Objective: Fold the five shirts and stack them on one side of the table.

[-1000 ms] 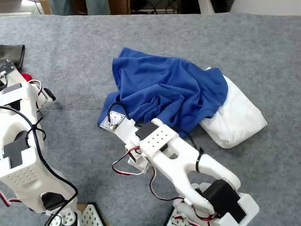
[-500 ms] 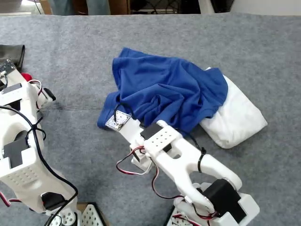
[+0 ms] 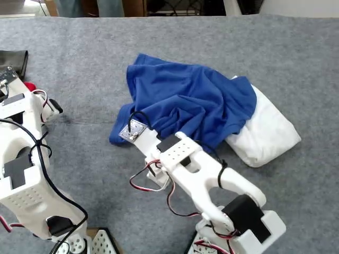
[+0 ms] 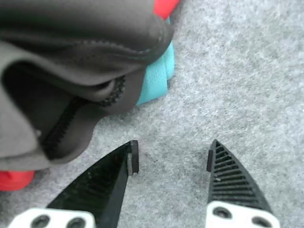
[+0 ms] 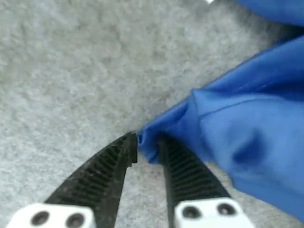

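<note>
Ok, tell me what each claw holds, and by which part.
Right claw pinches the blue shirt by a bunched corner of its edge. Left claw is open, holding nothing.

No readable text, label or number. Blue shirt [image 3: 190,103], white shirt [image 3: 265,132], grey table cover [image 3: 79,69]: plain. Small board [image 3: 132,132] on right arm: marks too small to read.
</note>
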